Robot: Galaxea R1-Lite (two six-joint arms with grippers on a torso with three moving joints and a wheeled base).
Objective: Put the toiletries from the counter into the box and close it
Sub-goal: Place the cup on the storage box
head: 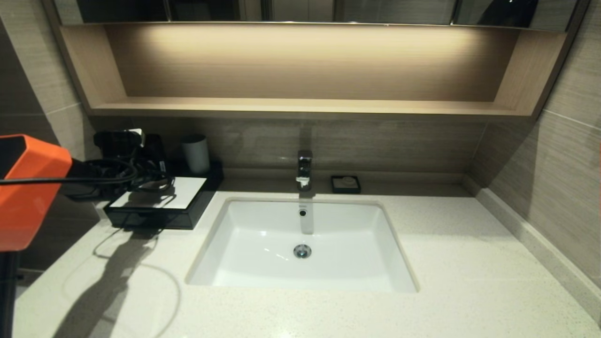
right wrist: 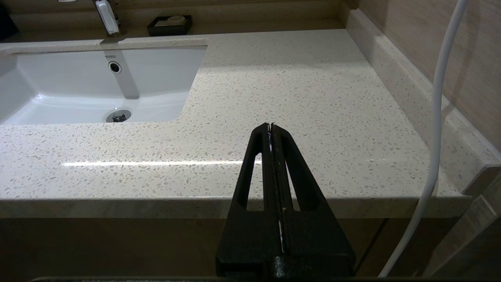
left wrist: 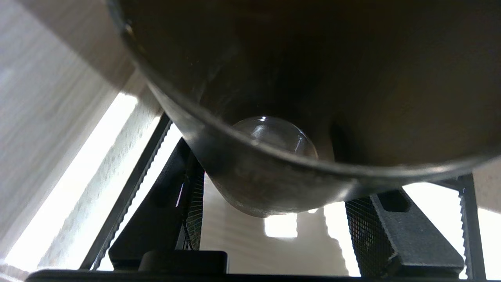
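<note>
Toiletries, two long plastic-wrapped packets: you will find neither in any view. None lies on the visible stretch of table. Judged location: already inside the box, or hidden behind the left arm.

Box, low flat black rectangular, white top panel (head: 155, 219): stands at the back left of the table, left of the basin. Its front looks flush and so reads as closed, but you cannot be sure from this angle.

Left pincer (left wrist: 282, 219): reaches in over the box's white panel. Its two fingers flank a dark tapered cup with a clear glassy base (left wrist: 313, 58), which the wrist view looks straight into. Treat this as a grip on the cup, not on a packet.

Pale grey upright cup (head: 196, 152): stands on the back right of the box, behind the white panel.

Table, wide pale cream speckled stone slab (head: 446, 244), with sunk white rectangular basin (head: 263, 263). Chrome tap (head: 304, 170) behind the basin. Small black square soap dish (head: 345, 184) to the tap's right, well apart from the box.

Right pincer (right wrist: 271, 127): parked off the table's front edge on the right, fingers pressed together, holding nothing.

Step in hand, as a judgement: tidying around the box, with the cup carried, not the loading of packets.

Next move calls for:
- setting the cup down upright, near the other cup and off the white panel;
- letting go cleanly, without tipping it;
- confirming that the packets are in the box and its front is fully shut.
</note>
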